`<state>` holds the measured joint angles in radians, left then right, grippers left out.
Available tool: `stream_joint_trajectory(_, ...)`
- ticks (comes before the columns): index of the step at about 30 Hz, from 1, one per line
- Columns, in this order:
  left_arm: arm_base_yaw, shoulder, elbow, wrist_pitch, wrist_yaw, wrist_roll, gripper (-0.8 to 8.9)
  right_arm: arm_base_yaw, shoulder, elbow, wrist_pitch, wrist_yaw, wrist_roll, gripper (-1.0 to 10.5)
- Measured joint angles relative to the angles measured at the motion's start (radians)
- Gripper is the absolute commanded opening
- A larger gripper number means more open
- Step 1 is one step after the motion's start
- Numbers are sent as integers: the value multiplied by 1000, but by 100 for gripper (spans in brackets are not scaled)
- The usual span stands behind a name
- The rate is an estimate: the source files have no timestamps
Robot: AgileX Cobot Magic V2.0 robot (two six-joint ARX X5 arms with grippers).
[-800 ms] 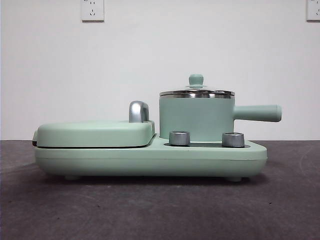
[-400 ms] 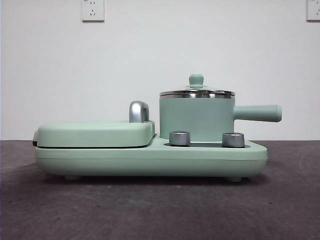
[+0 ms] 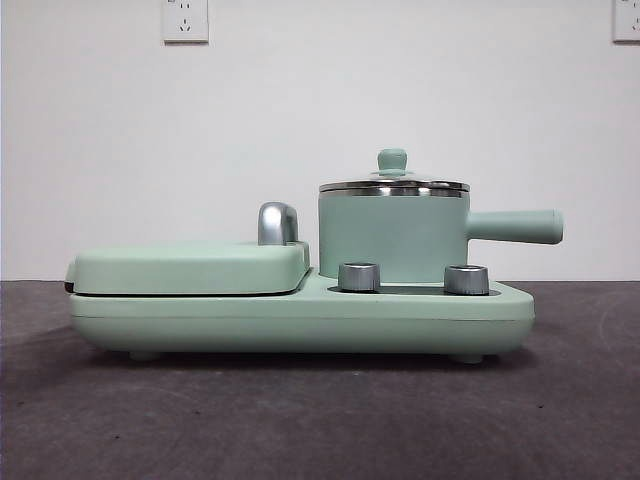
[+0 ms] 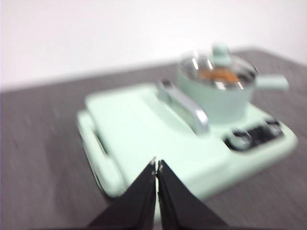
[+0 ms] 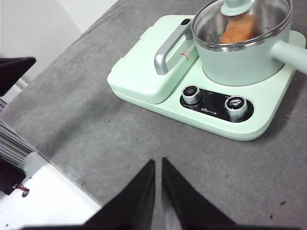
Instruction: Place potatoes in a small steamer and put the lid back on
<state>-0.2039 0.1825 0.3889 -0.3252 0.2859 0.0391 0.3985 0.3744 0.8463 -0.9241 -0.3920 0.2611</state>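
The small steamer (image 3: 392,240) stands on the right side of the mint-green cooker base (image 3: 300,322), its handle pointing right. The lid (image 3: 393,186) sits on it, knob up. Through the glass lid (image 5: 208,24) the potato (image 5: 239,28) lies inside the steamer (image 5: 244,60); the left wrist view also shows the potato (image 4: 218,75), blurred. My left gripper (image 4: 157,165) is shut and empty, well clear of the cooker on its griddle side. My right gripper (image 5: 159,160) is shut and empty over the bare table in front of the cooker. Neither gripper shows in the front view.
The flat griddle cover (image 3: 190,265) with its chrome handle (image 3: 277,222) fills the cooker's left half. Two steel dials (image 3: 359,276) (image 3: 466,279) sit in front of the steamer. A white surface (image 5: 48,201) lies past the table's edge in the right wrist view.
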Motion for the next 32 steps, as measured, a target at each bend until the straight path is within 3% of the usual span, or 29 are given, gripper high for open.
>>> stream_joint_trajectory(5, 66, -90, -167, 166, -77, -22, 6, 0, 0, 0, 0, 0, 0, 21)
stream_joint_trajectory(12, 158, -171, -312, 169, -266, -124, 6, 0, 0, 0, 0, 0, 0, 21)
stream_joint_trajectory(18, 211, -179, -356, 166, -285, -137, 6, 0, 0, 0, 0, 0, 0, 21)
stream_joint_trajectory(32, 211, -179, -356, 143, -287, -116, 6, 0, 0, 0, 0, 0, 0, 21)
